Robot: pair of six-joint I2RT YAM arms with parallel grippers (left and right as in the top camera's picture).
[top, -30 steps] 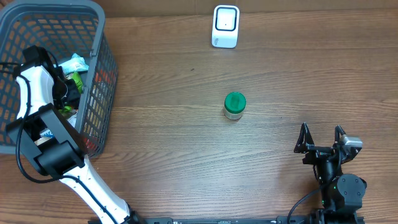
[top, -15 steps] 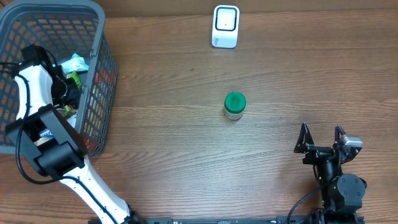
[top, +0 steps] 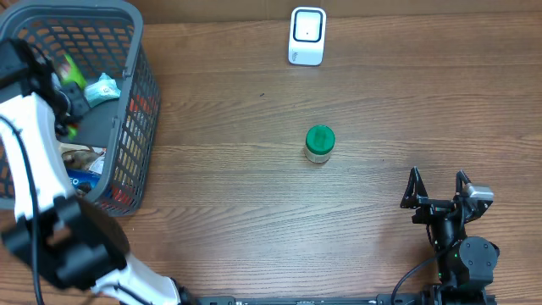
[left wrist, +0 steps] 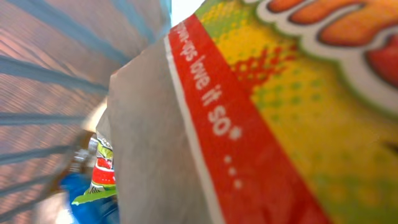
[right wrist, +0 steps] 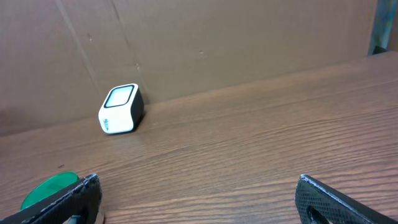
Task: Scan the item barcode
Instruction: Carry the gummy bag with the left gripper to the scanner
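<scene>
A snack packet (left wrist: 267,106) with a red band, yellow-green print and a white back fills the left wrist view, pressed close to the camera. Overhead, the packet (top: 67,65) shows as a yellow-green blur held over the grey basket (top: 76,10) by my left gripper (top: 69,85), which is shut on it; its fingers partly cover the packet. The white barcode scanner (top: 306,36) stands at the table's far edge, and the right wrist view shows the scanner (right wrist: 121,109) too. My right gripper (top: 438,191) rests open near the front right, its jaws wide apart with nothing between them (right wrist: 199,199).
A green-lidded jar (top: 319,142) stands mid-table, and the jar (right wrist: 50,190) appears by my right gripper's left finger only in the right wrist view. Other packets, blue and red, lie in the basket (left wrist: 74,186). Brown cardboard walls the far side behind the scanner.
My left gripper closed on the packet and rose from inside the basket toward its far left, blurred with motion. The right arm has not moved.
</scene>
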